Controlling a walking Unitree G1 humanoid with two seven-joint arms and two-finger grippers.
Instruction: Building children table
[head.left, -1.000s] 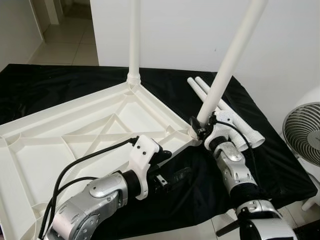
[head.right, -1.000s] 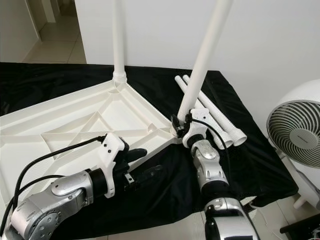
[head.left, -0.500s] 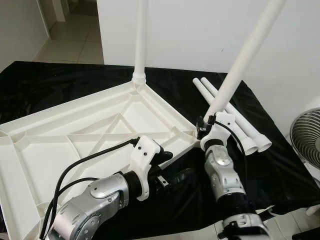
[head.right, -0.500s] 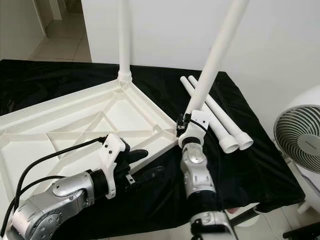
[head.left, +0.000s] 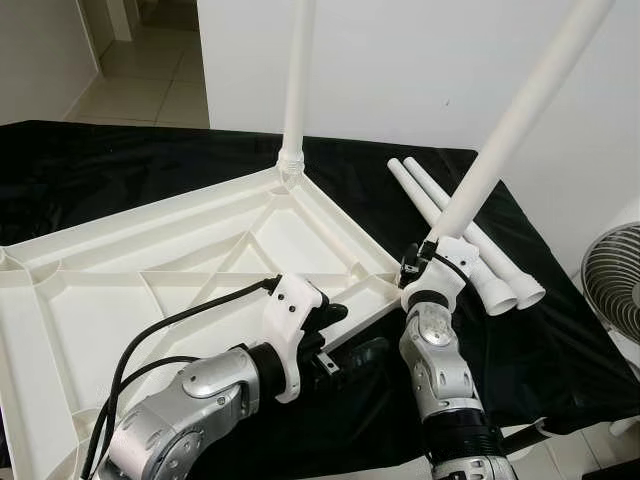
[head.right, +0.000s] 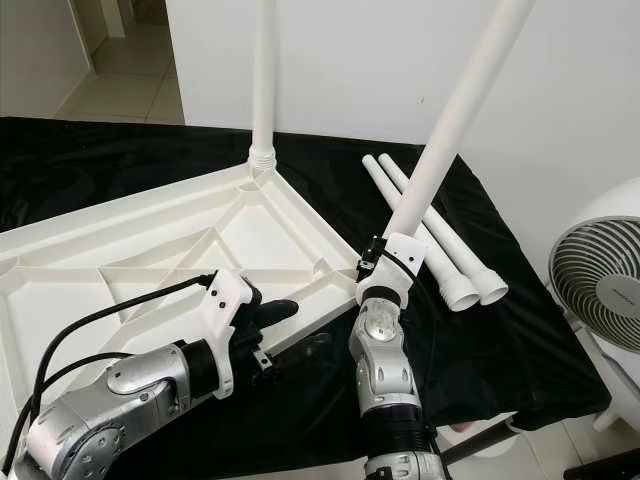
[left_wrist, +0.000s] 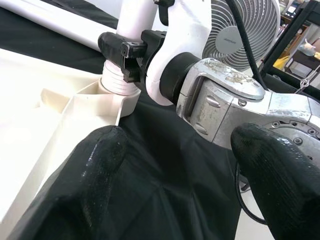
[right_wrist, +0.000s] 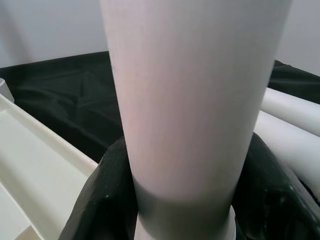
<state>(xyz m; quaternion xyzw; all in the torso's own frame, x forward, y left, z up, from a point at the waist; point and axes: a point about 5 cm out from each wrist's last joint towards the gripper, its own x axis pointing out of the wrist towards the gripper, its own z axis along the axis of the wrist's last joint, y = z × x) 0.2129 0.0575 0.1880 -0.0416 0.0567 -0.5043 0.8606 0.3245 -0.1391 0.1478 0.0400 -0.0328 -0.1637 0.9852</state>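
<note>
Presently: bench (head.left: 80, 160), black-draped. Tabletop (head.left: 150, 270), white, inverted on bench; one leg (head.left: 297, 80) upright in far corner. Second leg (head.left: 500, 140), tilted, at near right corner socket, right gripper (head.left: 420, 268) jaws clamped round its base. Two spare legs (head.left: 470, 240) lying beside. Left gripper (head.left: 345, 340), jaws open, holding nothing, near tabletop edge. Fan (head.left: 615, 285), right.

Upturned white tabletop (head.left: 150, 270), two legs fitted

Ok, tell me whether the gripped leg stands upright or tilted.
Tilted: the leg leans rightward from its corner socket, held by the right gripper.
</note>
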